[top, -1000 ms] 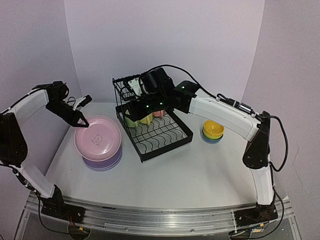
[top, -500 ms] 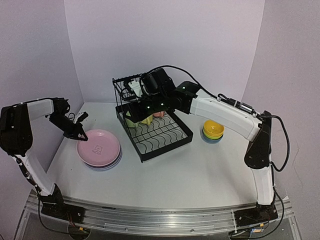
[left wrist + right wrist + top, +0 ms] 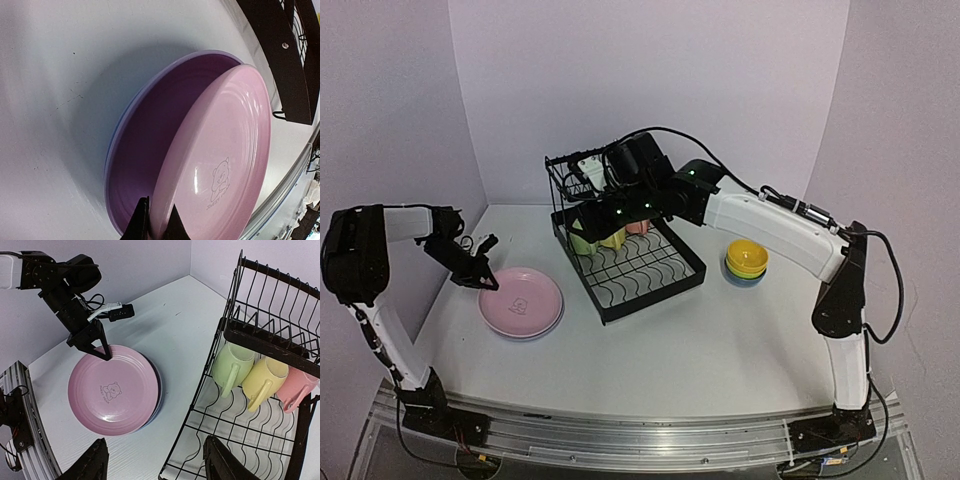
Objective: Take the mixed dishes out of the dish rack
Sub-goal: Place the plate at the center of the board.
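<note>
Pink plate rim pinched in left fingers, tilted on purple plate; right fingers spread, empty, near mugs.

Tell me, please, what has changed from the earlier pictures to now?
The left gripper lowered the pink plate from a raised, tilted pose onto the purple plate on the table. It is almost flat now, and the gripper is still shut on its rim, not released. The right gripper, open over the dish rack, the three mugs inside and the stacked bowls stayed as they were.
</note>
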Controlling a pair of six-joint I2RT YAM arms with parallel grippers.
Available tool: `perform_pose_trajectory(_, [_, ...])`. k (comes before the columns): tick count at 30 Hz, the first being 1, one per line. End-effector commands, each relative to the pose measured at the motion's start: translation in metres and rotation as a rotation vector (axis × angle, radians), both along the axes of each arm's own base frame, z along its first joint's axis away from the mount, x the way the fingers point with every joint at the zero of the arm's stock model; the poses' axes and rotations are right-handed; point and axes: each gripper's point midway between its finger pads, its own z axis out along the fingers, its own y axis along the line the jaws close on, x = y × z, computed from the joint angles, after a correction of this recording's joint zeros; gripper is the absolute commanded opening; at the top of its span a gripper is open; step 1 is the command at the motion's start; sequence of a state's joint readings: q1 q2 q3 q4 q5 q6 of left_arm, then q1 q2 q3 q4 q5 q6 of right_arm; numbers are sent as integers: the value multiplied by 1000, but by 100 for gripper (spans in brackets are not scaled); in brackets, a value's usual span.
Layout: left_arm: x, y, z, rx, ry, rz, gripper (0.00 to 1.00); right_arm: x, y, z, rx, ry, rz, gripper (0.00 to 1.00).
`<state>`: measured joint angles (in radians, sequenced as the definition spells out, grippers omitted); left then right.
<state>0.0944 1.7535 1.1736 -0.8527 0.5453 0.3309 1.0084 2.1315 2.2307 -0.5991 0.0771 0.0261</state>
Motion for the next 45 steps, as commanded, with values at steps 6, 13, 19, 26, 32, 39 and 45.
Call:
perform_pose_trajectory(6, [14,-2,3,-22,-32,19,0,-9,-8,40,69,-38,30,62])
perform_pose_trajectory(13, [14,2,-2,3,-36,18,0,-14,-6,41,76,-31,57,62])
perform_pose_trajectory(19, [14,8,3,50,-70,0,19,-20,-2,42,92,-15,94,62])
perform_pose_trajectory(26, [16,17,13,118,-104,-12,52,-25,3,43,109,-4,128,61])
perform_pose_trajectory(32, [29,31,19,214,-182,-5,50,-28,5,44,120,2,148,62])
perform_pose_trajectory(39, [19,11,-2,168,-147,-43,29,-25,3,41,110,-5,127,62])
perform_pose_trajectory(45, [22,13,-3,194,-155,-47,22,-22,-2,34,85,-7,99,62])
